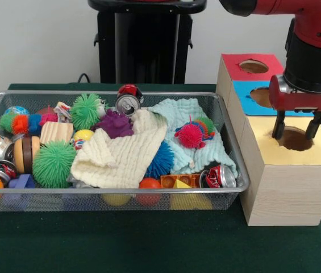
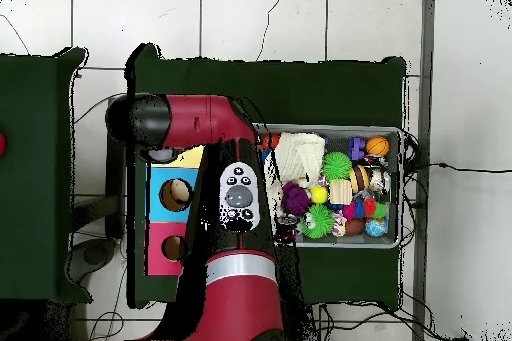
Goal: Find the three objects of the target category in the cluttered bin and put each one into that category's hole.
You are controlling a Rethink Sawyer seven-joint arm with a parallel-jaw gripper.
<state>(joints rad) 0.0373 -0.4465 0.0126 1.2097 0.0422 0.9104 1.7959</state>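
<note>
Black two-fingered pincer [image 1: 295,128] spread wide and empty above round hole [image 1: 292,138] in yellow-topped wooden box [image 1: 288,182] near counter's right edge, wire mesh bin [image 1: 235,149] of spiky balls, cans, cloths just beside it, crushed red can [image 1: 221,176] in bin's front right corner.

Dark green table cover [image 1: 149,250] under everything. White tiled floor [image 2: 290,17] around it, with thin cables [image 2: 455,167] trailing across. Pale wall [image 1: 35,40] behind.
</note>
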